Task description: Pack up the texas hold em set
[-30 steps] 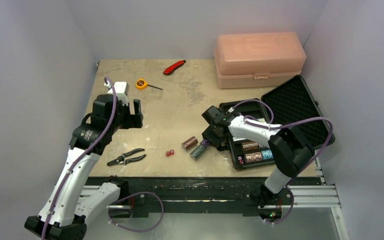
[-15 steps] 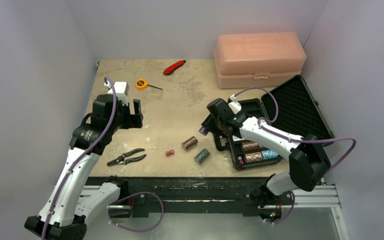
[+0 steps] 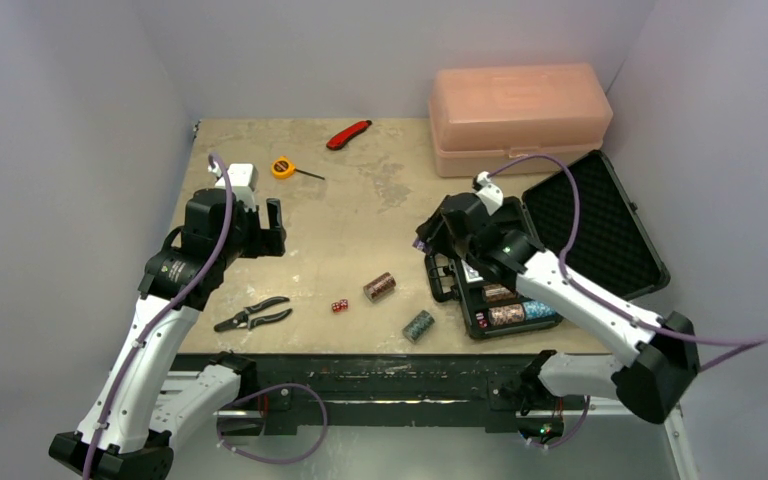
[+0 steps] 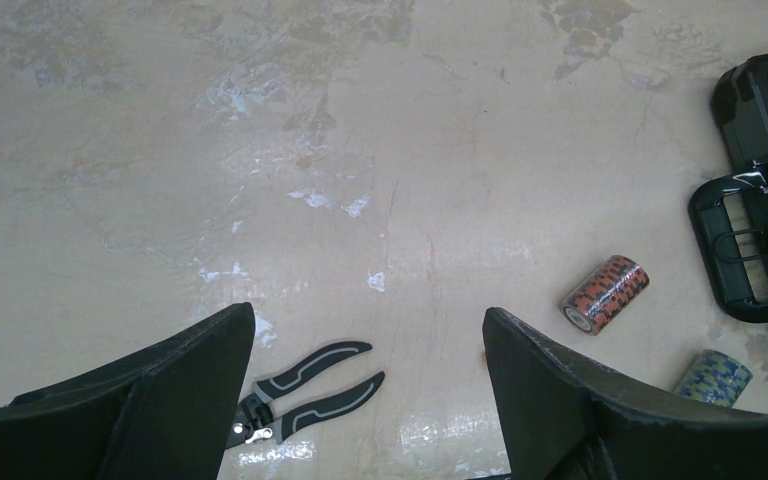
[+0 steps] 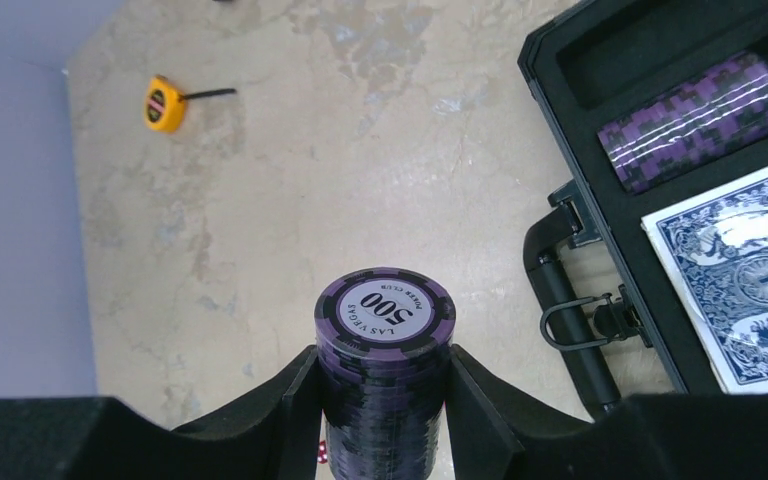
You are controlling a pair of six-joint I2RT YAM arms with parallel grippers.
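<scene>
The black case lies open at the right, its foam base holding chip rolls. My right gripper hovers by the case's left end, shut on a purple chip roll marked 500. In the right wrist view the case holds another purple roll and a blue card deck behind the handle. An orange roll, a blue-green roll and red dice lie loose on the table. My left gripper hangs open over the left side, holding nothing.
Black-handled pliers lie near the front left. A yellow tape measure and a red utility knife sit at the back. A translucent pink box stands behind the case. Grey walls close in on both sides.
My right gripper has lifted the purple roll almost straight up, by the case's left end. The blue-green roll has shifted toward the front edge. The left arm is still.
</scene>
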